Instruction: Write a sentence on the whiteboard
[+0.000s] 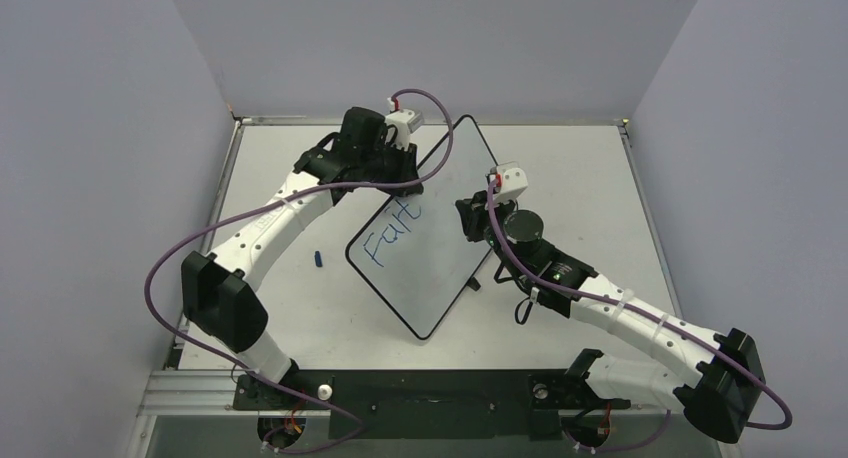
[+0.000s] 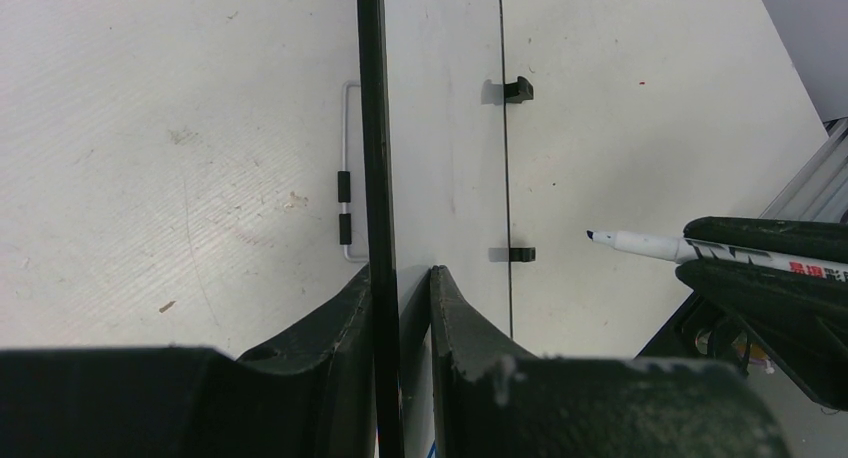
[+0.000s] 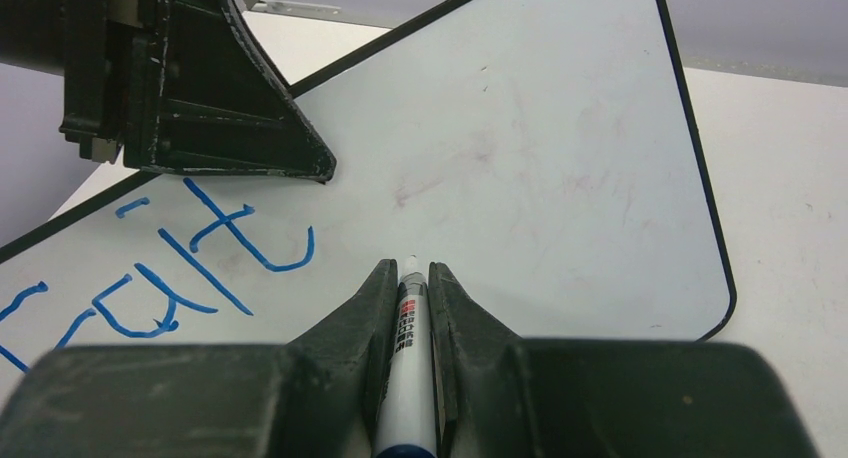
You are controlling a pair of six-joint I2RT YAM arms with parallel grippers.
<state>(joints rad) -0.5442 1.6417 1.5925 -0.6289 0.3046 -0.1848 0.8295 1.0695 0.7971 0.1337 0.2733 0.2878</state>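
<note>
The whiteboard (image 1: 440, 268) stands tilted up off the table, with a thin black frame and two black tabs (image 2: 518, 89) on one edge. My left gripper (image 1: 412, 163) is shut on its upper edge, one finger on each face, as the left wrist view (image 2: 400, 278) shows. The sentence (image 1: 393, 233) is one blue word, roughly "Fait" (image 3: 170, 268). My right gripper (image 1: 478, 218) is shut on a white marker (image 3: 410, 318) with a blue end. The marker's tip (image 2: 592, 236) points at the board face just right of the "t", a short way off it.
A small blue marker cap (image 1: 318, 258) lies on the table left of the board. A wire stand (image 2: 346, 168) shows on the board's back. Grey walls close in the table on three sides. The left gripper's finger (image 3: 200, 88) hangs over the board near the writing.
</note>
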